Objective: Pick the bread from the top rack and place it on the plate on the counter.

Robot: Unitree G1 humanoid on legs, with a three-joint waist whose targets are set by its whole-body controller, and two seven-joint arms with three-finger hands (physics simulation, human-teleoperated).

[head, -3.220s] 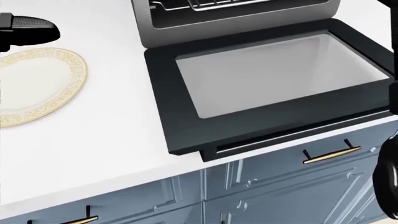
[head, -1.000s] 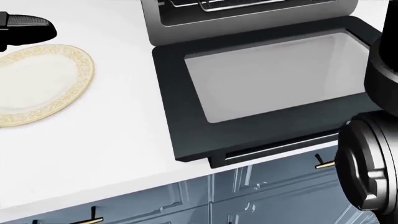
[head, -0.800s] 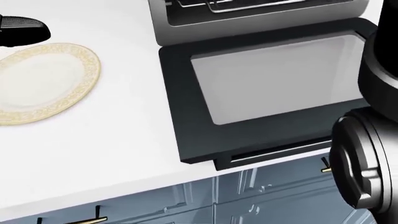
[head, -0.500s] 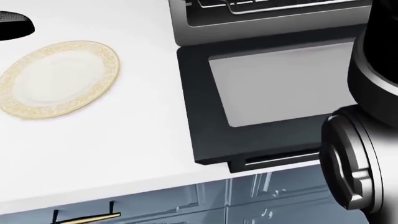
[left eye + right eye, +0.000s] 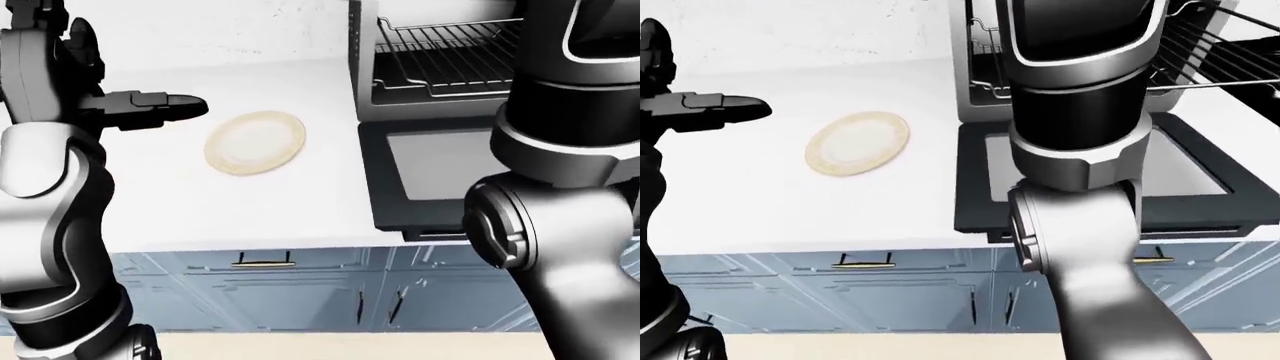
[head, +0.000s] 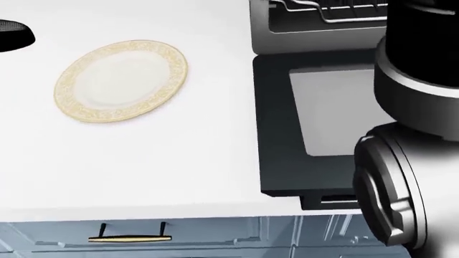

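Wire rack (image 5: 440,56), head and eye views.

Plate (image 6: 120,80) lying flat on white counter (image 6: 143,166), round, cream centre, gold patterned rim, nothing sitting on it, left of oven in head view. Top rack (image 5: 440,56) sitting inside open oven, wire grid; bread not showing in any view.

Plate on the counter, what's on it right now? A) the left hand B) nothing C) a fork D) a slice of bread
B: the plate lies bare on the white counter, and the left hand hovers apart from it toward the view's left.
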